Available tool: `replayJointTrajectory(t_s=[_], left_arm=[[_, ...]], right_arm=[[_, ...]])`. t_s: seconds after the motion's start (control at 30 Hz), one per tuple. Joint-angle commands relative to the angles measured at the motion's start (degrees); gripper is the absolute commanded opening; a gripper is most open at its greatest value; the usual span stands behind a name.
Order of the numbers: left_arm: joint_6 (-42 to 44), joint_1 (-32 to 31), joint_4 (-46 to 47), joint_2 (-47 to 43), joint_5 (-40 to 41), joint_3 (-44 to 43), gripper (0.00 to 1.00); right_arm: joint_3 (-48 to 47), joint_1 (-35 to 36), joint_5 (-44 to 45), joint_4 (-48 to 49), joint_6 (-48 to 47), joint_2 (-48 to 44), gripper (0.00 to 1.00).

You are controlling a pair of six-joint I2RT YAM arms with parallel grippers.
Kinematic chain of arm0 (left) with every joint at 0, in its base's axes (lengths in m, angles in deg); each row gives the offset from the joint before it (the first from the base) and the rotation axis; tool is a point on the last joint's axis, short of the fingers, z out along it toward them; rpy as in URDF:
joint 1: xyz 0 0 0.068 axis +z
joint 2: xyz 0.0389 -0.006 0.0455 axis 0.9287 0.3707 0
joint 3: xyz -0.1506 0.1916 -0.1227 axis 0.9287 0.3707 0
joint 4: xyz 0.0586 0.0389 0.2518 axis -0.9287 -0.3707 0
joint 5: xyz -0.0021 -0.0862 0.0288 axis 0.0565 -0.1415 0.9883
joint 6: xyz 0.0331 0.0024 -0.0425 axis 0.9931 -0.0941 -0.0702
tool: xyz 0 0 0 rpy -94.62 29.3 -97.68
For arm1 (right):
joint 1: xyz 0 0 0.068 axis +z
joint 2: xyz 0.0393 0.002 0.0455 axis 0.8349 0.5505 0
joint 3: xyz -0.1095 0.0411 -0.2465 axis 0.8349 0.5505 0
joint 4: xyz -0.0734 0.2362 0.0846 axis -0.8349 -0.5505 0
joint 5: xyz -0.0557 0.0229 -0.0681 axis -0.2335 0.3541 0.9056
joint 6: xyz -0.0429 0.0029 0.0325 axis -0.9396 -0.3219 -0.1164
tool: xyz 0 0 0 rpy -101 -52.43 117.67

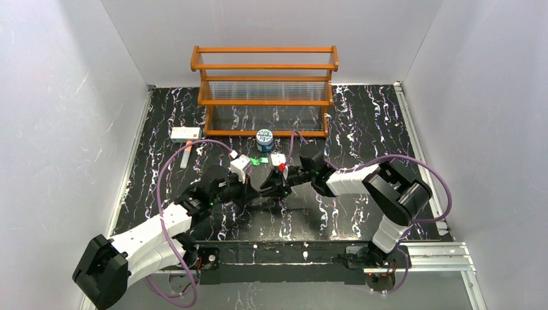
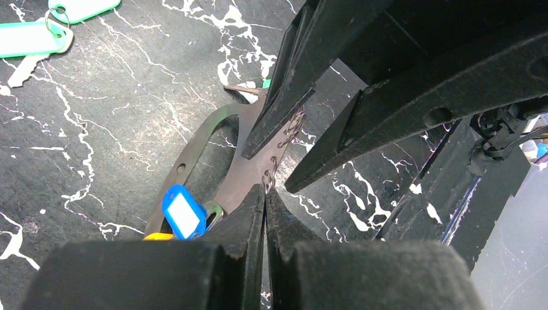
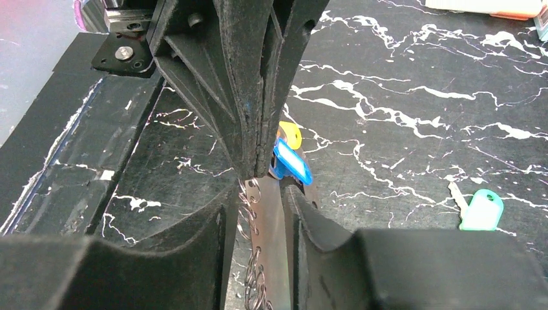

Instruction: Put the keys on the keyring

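The keyring (image 2: pixel 223 126) is a flat greyish oval plate with small wire rings along one strip, held just above the black marble table. My left gripper (image 2: pixel 266 188) is shut on the end of that strip. A blue key (image 2: pixel 183 213) and a yellow key (image 2: pixel 158 236) hang on the plate beside its fingers. My right gripper (image 3: pixel 262 194) faces the left one, its jaws apart on either side of the strip (image 3: pixel 268 219), the right finger against the plate. Loose green keys (image 2: pixel 32 39) lie on the table; one green key (image 3: pixel 481 210) shows in the right wrist view.
A wooden rack (image 1: pixel 263 90) stands at the back of the table with a round blue-and-white can (image 1: pixel 263 137) in front of it. A white box with a red mark (image 1: pixel 185 133) lies at the back left. Both arms meet mid-table (image 1: pixel 262 187).
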Motion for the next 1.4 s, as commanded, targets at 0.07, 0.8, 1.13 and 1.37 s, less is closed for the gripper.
replayJointTrajectory(t_s=[0.07, 0.8, 1.13, 1.37], left_arm=[[0.8, -0.5, 1.0, -0.1, -0.5, -0.2, 0.00], [1.4, -0.7, 1.8, -1.5, -0.3, -0.1, 0.00], [1.8, -0.9, 1.4, -3.6, 1.8, 0.6, 0.00], [1.4, -0.9, 0.5, -7.4, 7.1, 1.6, 0.31]], right_arm=[[-3.3, 0.8, -1.5, 0.7, -0.4, 1.4, 0.38], [-8.5, 1.4, -0.7, -11.0, -4.8, 4.4, 0.22], [-9.0, 1.4, -1.2, -12.9, -4.9, 3.7, 0.01], [-5.1, 1.4, 2.9, -9.9, -2.5, -0.9, 0.01]])
